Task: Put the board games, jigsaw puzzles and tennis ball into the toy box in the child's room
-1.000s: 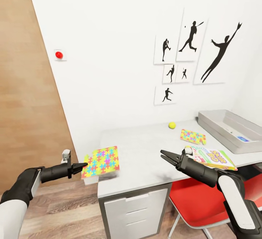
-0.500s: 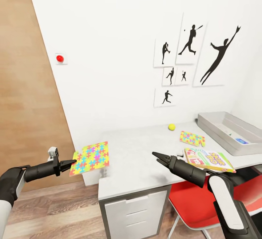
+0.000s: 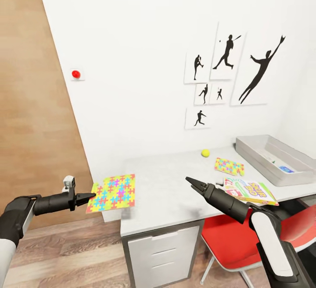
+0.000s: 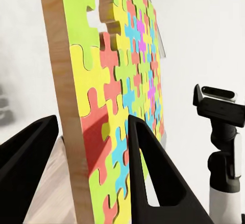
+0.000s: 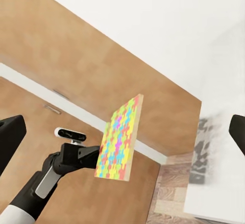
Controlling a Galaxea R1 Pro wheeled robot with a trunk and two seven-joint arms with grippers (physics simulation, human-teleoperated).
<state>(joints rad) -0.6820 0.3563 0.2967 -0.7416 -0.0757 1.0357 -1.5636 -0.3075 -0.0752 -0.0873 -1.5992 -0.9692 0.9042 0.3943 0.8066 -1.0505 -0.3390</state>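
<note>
Beside the table (image 3: 175,178), the left gripper (image 3: 87,197) clamps a jigsaw puzzle (image 3: 112,186) off the edge; the right gripper (image 3: 192,182) hangs open. Next: carrying it to the toy box (image 3: 263,145).

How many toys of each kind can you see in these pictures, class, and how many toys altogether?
Jigsaw puzzles: 2, one in the left gripper, one on the table
Board games: 1
Tennis balls: 1
Total: 4 toys
</note>
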